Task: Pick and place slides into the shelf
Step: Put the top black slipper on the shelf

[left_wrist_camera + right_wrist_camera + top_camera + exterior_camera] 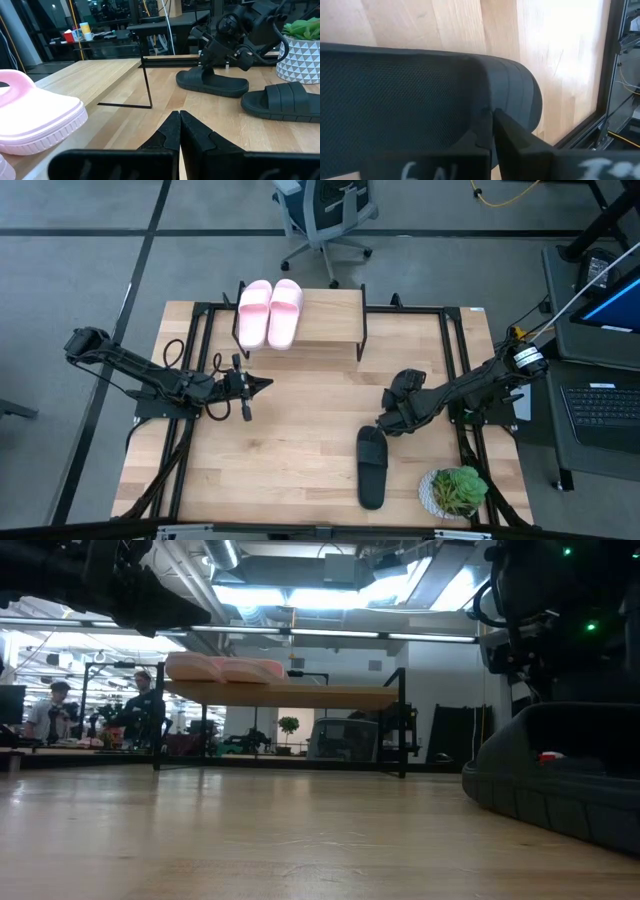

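Right tool (pixel 392 420) pinching the edge of one black slide (pixel 212 83) on the tabletop (pixel 300 450), second black slide (pixel 371 467) just beside. Pink pair (pixel 269 312) already on the shelf (pixel 335 320). Left tool (pixel 262 384) pressed together, idle. Risk: thin edge grip (little purchase) may let the slide slip or swing in transit.
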